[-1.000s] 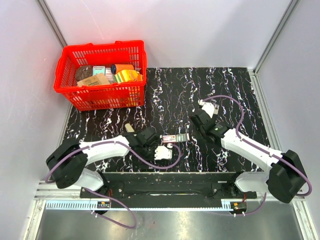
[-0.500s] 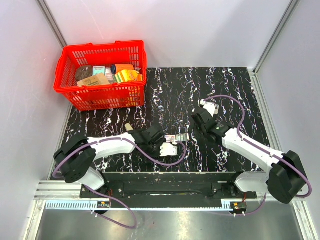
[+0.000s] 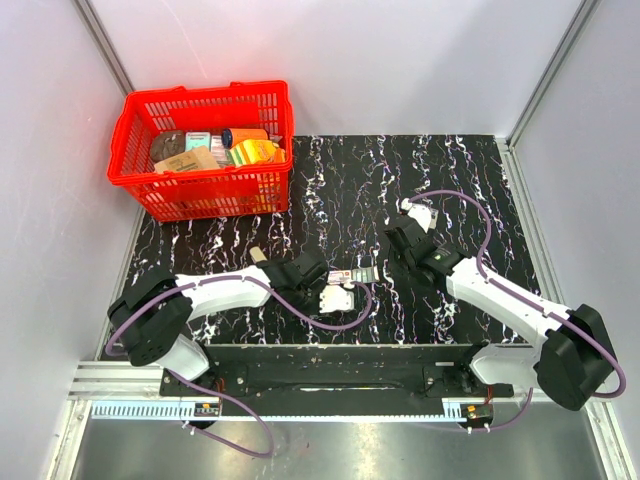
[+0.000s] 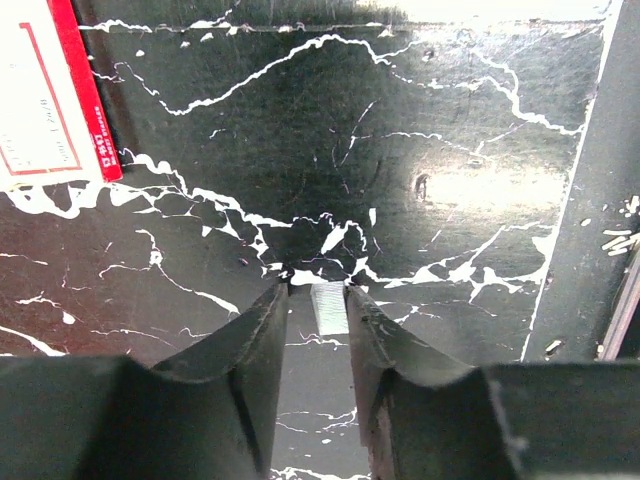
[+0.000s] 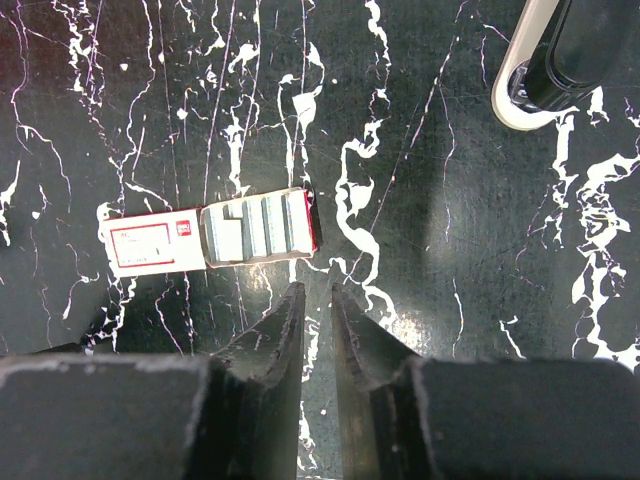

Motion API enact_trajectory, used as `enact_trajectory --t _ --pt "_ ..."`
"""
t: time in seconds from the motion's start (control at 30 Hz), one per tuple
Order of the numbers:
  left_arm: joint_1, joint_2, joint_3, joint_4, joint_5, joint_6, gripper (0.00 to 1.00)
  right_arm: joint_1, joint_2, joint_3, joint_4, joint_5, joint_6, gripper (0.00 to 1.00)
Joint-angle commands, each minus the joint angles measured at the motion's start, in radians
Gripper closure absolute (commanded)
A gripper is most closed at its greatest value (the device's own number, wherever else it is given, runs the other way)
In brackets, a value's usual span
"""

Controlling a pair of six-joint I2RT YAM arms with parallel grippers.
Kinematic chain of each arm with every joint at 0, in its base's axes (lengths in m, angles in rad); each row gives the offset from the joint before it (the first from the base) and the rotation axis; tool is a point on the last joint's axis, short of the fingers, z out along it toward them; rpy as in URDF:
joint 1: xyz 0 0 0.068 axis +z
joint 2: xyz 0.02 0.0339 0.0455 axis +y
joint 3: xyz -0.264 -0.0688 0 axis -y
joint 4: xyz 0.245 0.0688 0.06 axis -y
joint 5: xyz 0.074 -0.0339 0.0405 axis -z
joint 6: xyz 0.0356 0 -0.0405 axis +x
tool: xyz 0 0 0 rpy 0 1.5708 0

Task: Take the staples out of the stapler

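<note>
Print on the staple box (image 5: 205,238) label is too small to read.

Gripper (image 4: 317,293) straddling staple strip (image 4: 328,308) on black marble table (image 4: 420,130), jaws narrow (red-edged box (image 4: 45,95) upper left).

Pale grey walls (image 3: 400,60) are enclosing a black, white-veined table (image 3: 340,190); a red basket (image 3: 215,195) is sitting at its far left corner, light glaring off the surface.
</note>
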Motion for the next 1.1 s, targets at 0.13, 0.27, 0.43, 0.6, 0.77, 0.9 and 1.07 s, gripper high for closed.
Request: enact_trajectory --t 0.13,0.27,0.43,0.6,0.77,0.9,1.07 --pt "0.001 -0.073 0.005 0.006 -0.031 -0.051 0.78 -0.01 -0.037 0.02 0.013 0.003 -0.022 0.78" --pt "0.066 -0.139 0.059 -0.014 0.018 -0.086 0.81 -0.015 -0.05 0.063 -0.009 0.003 -0.046 0.78" --pt "0.221 -0.209 0.155 -0.056 0.185 -0.154 0.87 -0.017 -0.077 0.104 -0.027 -0.008 -0.065 0.78" --pt "0.39 -0.241 0.26 -0.074 0.375 -0.241 0.88 -0.02 -0.116 0.133 -0.015 -0.057 -0.062 0.78" --pt "0.556 -0.235 0.361 0.016 0.638 -0.471 0.89 -0.018 -0.183 0.124 0.132 -0.233 -0.06 0.75" --pt "0.645 -0.203 0.424 0.226 0.839 -0.825 0.88 -0.021 -0.237 0.117 0.313 -0.44 -0.023 0.69" --pt "0.656 -0.173 0.422 0.679 0.928 -1.316 0.87 -0.02 -0.212 0.176 0.471 -0.583 0.024 0.65"
